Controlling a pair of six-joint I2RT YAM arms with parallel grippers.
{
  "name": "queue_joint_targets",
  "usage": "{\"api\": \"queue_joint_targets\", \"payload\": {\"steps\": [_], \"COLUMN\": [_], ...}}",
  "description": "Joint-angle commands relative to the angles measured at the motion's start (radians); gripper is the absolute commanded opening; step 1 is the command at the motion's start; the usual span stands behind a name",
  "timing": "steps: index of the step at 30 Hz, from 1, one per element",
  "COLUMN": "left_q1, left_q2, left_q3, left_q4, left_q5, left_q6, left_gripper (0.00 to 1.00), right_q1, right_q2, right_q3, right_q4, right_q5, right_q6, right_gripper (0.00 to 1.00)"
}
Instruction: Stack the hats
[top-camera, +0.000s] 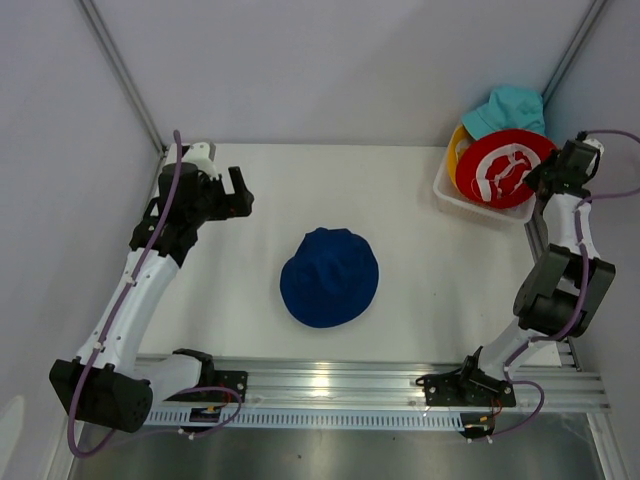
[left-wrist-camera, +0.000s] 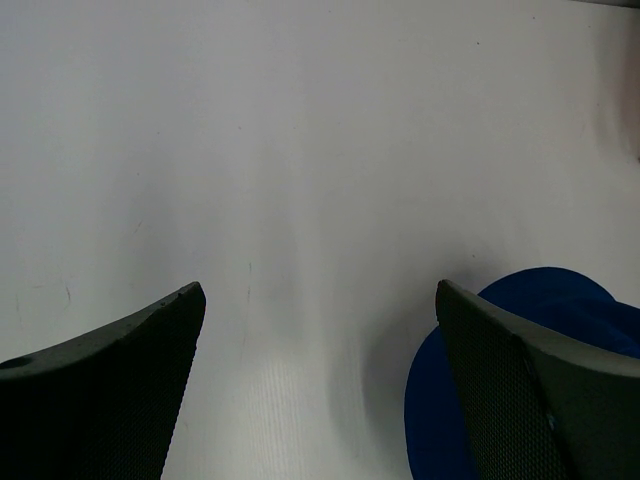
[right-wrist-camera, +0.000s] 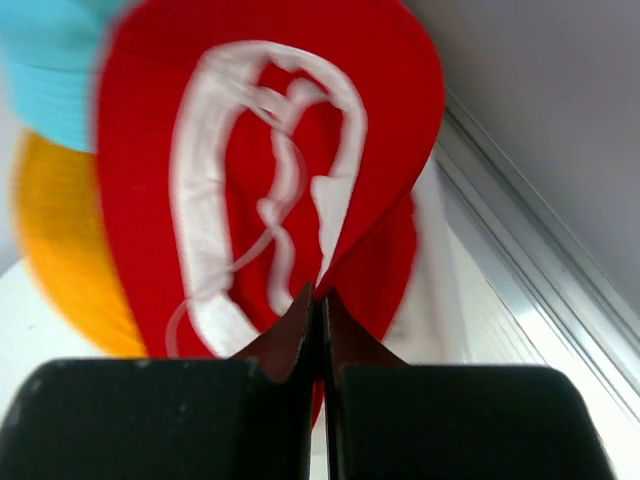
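We seem to be at the pick-up step: our right claw (right-wrist-camera: 318, 293) pinches the brim of the red hat (right-wrist-camera: 270, 150) in the white basket (top-camera: 447, 192). Our left claw (left-wrist-camera: 320, 292) hangs spread near the navy hat (top-camera: 330, 277) on the surface (top-camera: 300, 190). Next, we think, the red one must be lifted across onto it.

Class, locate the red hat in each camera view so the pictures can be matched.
Top external: red hat far right, in the white basket, at the right pincer.
Left wrist: not in it.
Right wrist: centre, its brim pinched by the pincer.
Shared landmark: the yellow hat beside it.
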Motion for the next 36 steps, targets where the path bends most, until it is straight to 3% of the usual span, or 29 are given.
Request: {"api": "queue_joint_targets", "payload": {"steps": [1, 5, 12, 17, 21, 24, 27, 28, 30, 32, 36], "left_q1": [-0.007, -0.007, -0.008, -0.039, -0.068, -0.074, -0.100, -0.105, -0.105, -0.103, -0.103], "left_q2": [-0.020, -0.032, -0.038, 0.037, 0.156, 0.242, 0.261, 0.256, 0.244, 0.242, 0.262], "left_q3": [0.017, 0.026, 0.136, 0.265, 0.484, 0.593, 0.580, 0.530, 0.496, 0.434, 0.437], "left_q4": [0.037, 0.037, 0.035, 0.055, 0.017, -0.011, -0.032, -0.044, -0.040, 0.021, 0.032], "left_q5": [-0.004, 0.029, 0.153, 0.263, 0.251, 0.344, 0.537, 0.579, 0.647, 0.661, 0.743], "left_q6": [0.024, 0.025, 0.039, 0.099, 0.154, 0.208, 0.470, 0.619, 0.741, 0.783, 0.727], "left_gripper": [0.99, 0.99, 0.99, 1.00, 0.99, 1.00, 1.00, 1.00, 0.98, 0.98, 0.98], "right_q1": [0.026, 0.140, 0.353, 0.526, 0.628, 0.698, 0.761, 0.772, 0.793, 0.804, 0.829], "right_q2": [-0.073, -0.147, -0.087, -0.088, -0.084, -0.089, -0.087, -0.087, -0.090, -0.089, -0.081], "right_q3": [0.122, 0.209, 0.524, 0.518, 0.506, 0.480, 0.473, 0.473, 0.472, 0.472, 0.475], "right_q4": [0.069, 0.092, -0.159, -0.247, -0.315, -0.323, -0.330, -0.330, -0.313, -0.287, -0.257], "right_q5": [-0.123, -0.143, -0.235, -0.287, -0.298, -0.326, -0.333, -0.341, -0.375, -0.402, -0.399], "right_q6": [-0.047, -0.216, -0.471, -0.781, -0.938, -1.006, -1.047, -1.055, -1.063, -1.061, -1.060], "right_gripper": [0.00, 0.00, 0.00, 0.00, 0.00, 0.00, 0.00, 0.00, 0.00, 0.00, 0.00]}}
